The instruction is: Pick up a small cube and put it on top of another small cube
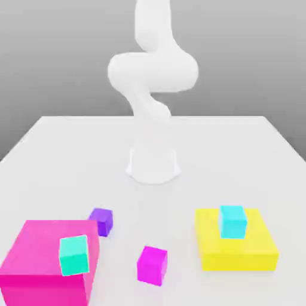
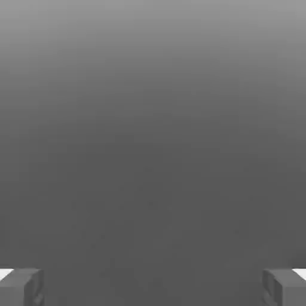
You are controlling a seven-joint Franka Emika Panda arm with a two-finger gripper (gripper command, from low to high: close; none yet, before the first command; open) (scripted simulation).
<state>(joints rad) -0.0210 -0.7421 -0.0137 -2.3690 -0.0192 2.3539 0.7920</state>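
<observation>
On the white table (image 1: 54, 140), going from the exterior view's left to its right, a large magenta block (image 1: 36, 263) sits at the near left corner with a teal-green cube (image 1: 74, 255) on its top face, near the front right corner. Just beside the block's far right corner rests the small purple cube (image 1: 102, 220), flat on the table surface and apart from the other small pieces. Nearer the front edge, around the middle, stands a small magenta cube (image 1: 152, 265), on its own. Toward the near right lies a flat yellow block (image 1: 251, 242) carrying a cyan cube (image 1: 232, 221) on its top face.

The white arm (image 1: 152, 75) rises from its base (image 1: 153, 164) at the table's middle and curls upward, well above the blocks.

In the hand view the gripper (image 2: 153, 287) is spread wide — one grey fingertip (image 2: 21, 285) at each side, with nothing between them but plain grey background.
</observation>
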